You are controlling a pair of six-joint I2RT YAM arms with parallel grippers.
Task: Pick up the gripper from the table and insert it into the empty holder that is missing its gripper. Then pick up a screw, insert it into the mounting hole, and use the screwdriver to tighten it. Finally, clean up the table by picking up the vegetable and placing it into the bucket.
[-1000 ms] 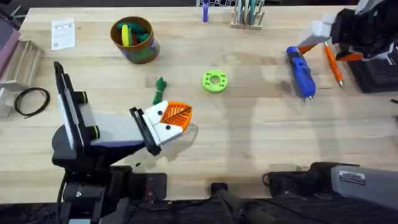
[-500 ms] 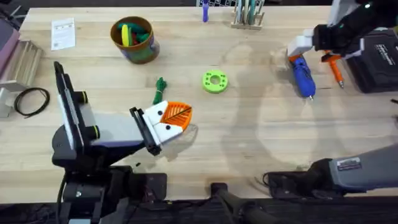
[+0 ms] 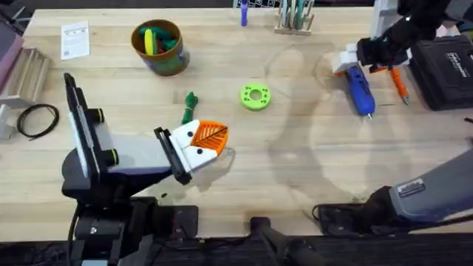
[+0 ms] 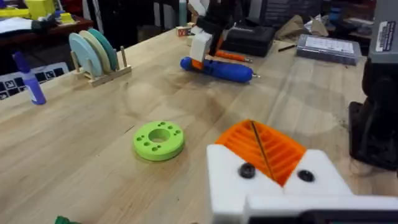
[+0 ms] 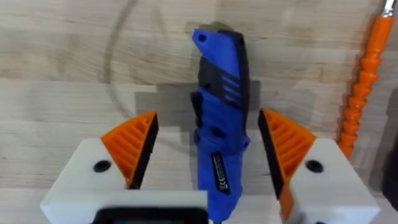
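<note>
My right gripper [image 3: 352,62] hangs open over the rear end of the blue screwdriver [image 3: 360,89]. In the right wrist view the screwdriver [image 5: 219,124] lies between the orange pads [image 5: 134,146], touching neither. My left gripper [image 3: 211,137] rests near the table's middle, shut, its orange ribbed tips [image 4: 261,146] pressed together in the white holder blocks [image 4: 273,186]. Two dark round spots [image 4: 247,171] mark the block face; whether they are holes or screws I cannot tell. No loose screw is discernible. The vegetable [image 3: 191,107] lies beside the left gripper. The bucket [image 3: 160,46] stands at the back left.
A lime-green ring disc [image 3: 255,97] lies mid-table. A thin orange pen tool [image 3: 397,81] and a black case [image 3: 443,70] lie right of the screwdriver. A disc rack [image 3: 294,18] stands at the back edge, and a cable coil [image 3: 35,120] lies far left.
My right gripper has moved left and toward me, coming down over the screwdriver's rear end. The left arm and the table's objects have not moved.
</note>
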